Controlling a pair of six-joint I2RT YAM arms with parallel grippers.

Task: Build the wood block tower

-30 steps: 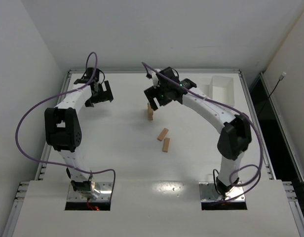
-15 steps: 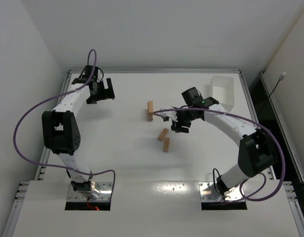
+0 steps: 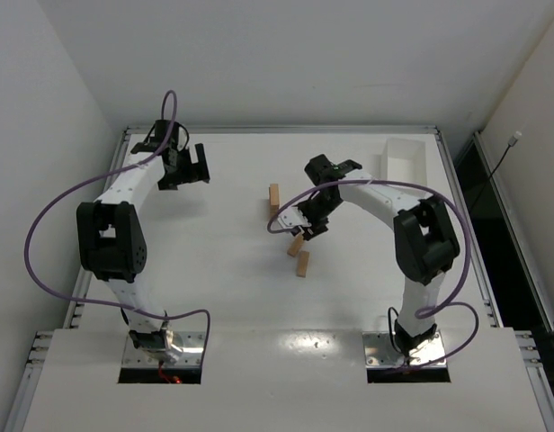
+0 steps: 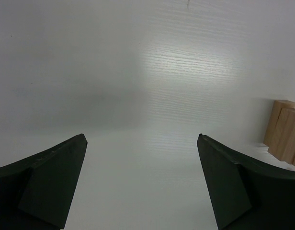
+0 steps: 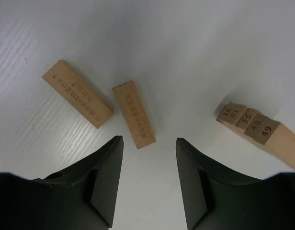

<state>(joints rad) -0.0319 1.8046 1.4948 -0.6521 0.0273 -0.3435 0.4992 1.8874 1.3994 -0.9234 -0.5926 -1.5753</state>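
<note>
Lying flat on the table point(image 3: 223, 270), right at the fingertips of the right gripper point(image 5: 148, 143): one of the wood blocks point(image 5: 134, 114), long axis running almost straight away from the wrist, far end swung a little left, near end just at the mouth of the gap. Off to the left, apart from it and more steeply angled, a second loose block point(image 5: 76, 93). Farther right, well clear of both, the tower point(image 5: 255, 129), four numbered ends showing. Right jaws partway open, gripping nothing, set wider than the block's short side. Probably suited to a pinch across the width after a short reach forward and down. Left gripper point(image 4: 142, 153) spread wide, empty, well apart at the far left of the table, hence the poorer choice.
</note>
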